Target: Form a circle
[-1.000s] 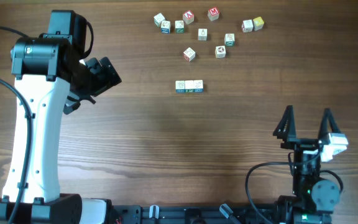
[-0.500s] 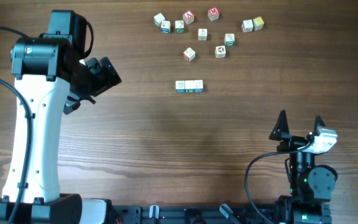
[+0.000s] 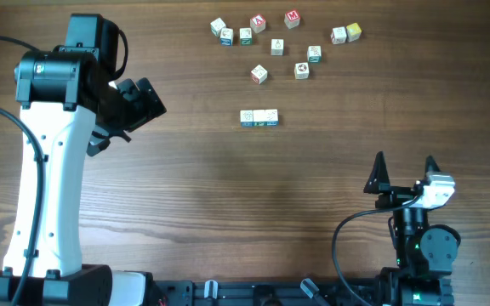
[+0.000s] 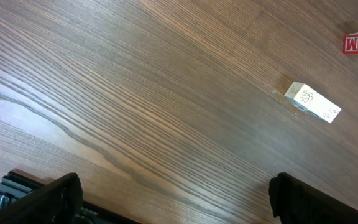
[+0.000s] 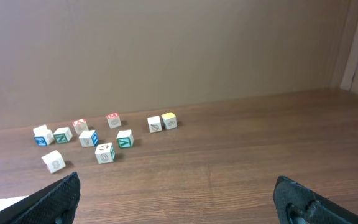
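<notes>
Wooden table (image 3: 228,212), scattered cubes (image 3: 276,48), three abutting in a row, another two side by side.

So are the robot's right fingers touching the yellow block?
Apart. The overhead view shows the right fingers open on the robot's side of the table, with the yellow block far across it.

The white-and-black left arm (image 3: 45,170) reaches forward, its left claw (image 4: 174,202) spread wide; the black right claw (image 3: 405,168) sits near its base, equally wide, empty.
</notes>
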`<action>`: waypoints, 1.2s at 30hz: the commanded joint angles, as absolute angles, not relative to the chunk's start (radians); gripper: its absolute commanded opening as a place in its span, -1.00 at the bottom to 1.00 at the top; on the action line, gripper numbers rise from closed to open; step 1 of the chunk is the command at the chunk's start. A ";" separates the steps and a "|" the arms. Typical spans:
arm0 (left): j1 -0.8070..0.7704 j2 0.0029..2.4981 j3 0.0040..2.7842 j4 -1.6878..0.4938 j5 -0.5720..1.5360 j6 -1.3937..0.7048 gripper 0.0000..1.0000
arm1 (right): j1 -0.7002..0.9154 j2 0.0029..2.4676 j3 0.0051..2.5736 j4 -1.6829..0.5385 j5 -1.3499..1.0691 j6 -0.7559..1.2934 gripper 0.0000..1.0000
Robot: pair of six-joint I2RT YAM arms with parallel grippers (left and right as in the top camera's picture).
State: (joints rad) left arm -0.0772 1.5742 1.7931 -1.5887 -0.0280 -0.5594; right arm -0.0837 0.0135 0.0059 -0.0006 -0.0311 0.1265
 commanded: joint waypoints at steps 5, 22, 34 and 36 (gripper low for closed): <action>-0.076 1.567 1.791 -1.586 -0.038 -0.565 1.00 | -0.081 0.005 0.005 0.001 -0.050 0.212 0.99; -0.073 1.567 1.791 -1.581 -0.058 -0.554 1.00 | -0.081 0.005 0.005 0.001 -0.050 0.213 0.99; -0.379 1.439 1.492 -1.085 -0.245 -0.389 1.00 | -0.081 0.005 0.005 0.001 -0.050 0.213 0.99; -0.409 1.399 1.399 -1.029 -0.255 -0.390 1.00 | -0.081 0.005 0.005 0.001 -0.050 0.213 0.99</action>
State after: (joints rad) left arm -0.3683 1.4773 1.5135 -1.0763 -0.1795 -0.4480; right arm -0.0837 0.0135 0.0059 -0.0006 -0.0341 0.2024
